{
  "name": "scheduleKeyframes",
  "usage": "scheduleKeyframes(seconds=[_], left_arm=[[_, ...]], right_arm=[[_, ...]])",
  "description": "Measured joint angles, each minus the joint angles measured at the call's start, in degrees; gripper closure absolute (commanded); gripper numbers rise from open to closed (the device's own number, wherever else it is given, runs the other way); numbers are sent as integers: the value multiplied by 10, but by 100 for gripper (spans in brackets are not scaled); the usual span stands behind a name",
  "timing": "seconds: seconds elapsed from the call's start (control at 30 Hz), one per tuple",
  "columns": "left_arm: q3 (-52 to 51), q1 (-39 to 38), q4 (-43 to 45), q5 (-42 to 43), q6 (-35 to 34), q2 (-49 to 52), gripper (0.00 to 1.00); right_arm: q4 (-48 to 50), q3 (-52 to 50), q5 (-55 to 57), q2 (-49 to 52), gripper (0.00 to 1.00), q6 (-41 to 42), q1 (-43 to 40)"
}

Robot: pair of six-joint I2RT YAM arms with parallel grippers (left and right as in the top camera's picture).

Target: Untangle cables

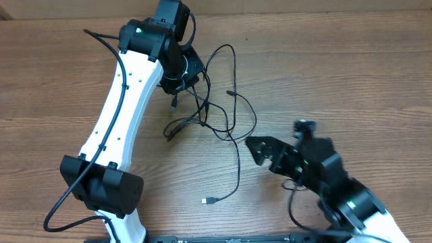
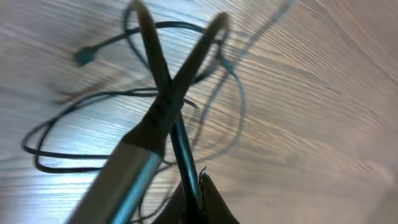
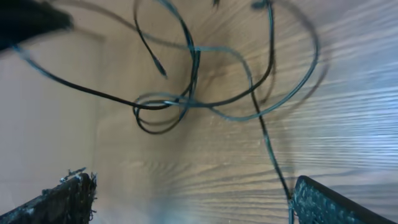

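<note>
Our left claw (image 1: 177,81) was pressed together on strands of the cables (image 1: 216,108) near the far edge of the tabletop (image 1: 378,81), while our right claw (image 1: 256,147) stood spread and empty toward the near right corner, just beside the strand ending in the silver plug (image 1: 208,200). We judged the step to be drawing one cable out of the knot, which next called for the right claw to pin a neighbouring strand. Only the overhead view showed both arms and the whole sprawl; the left wrist view showed strands rising from the shut fingertips (image 2: 205,194).
</note>
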Motion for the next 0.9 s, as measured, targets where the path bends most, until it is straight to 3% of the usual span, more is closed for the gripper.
scheduleKeyframes(seconds=[0.43, 0.9], left_arm=[[16, 0, -33, 162, 127, 0, 96], [19, 0, 45, 360, 189, 0, 96]], right_arm=[[278, -3, -59, 258, 0, 0, 0], [339, -3, -85, 348, 0, 11, 0]])
